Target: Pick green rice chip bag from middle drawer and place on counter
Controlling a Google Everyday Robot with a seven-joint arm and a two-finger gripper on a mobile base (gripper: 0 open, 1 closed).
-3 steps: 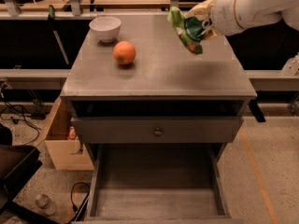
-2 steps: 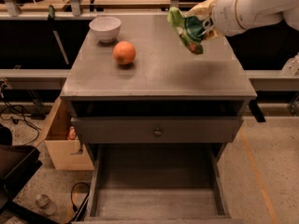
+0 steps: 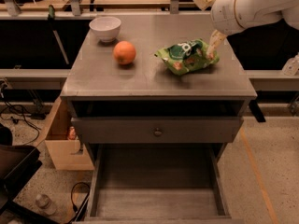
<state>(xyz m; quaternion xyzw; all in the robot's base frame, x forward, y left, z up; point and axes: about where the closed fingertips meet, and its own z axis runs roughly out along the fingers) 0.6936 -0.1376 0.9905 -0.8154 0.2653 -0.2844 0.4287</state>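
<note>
Bag [image 3: 187,56]: flat on counter [image 3: 140,80], right of centre, crinkled, logo up; well apart from orange [image 3: 124,52] to the left and bowl [image 3: 105,28] at far left. Gripper [image 3: 212,48]: at right end of bag, touching or just beside it, arm reaching in from far right; open. Drawer [image 3: 156,192]: pulled out, near and low, below the knobbed front [image 3: 158,130]. Step judged: withdrawal after release, placement all but complete. Method advised: keep gripper wide open, clear of the film; lift straight up, then retreat to the right, so as not to drag the light bag toward the right edge. Risk judged: crinkled film catching on gripper and following it; bag near enough to that edge to slide off.
</note>
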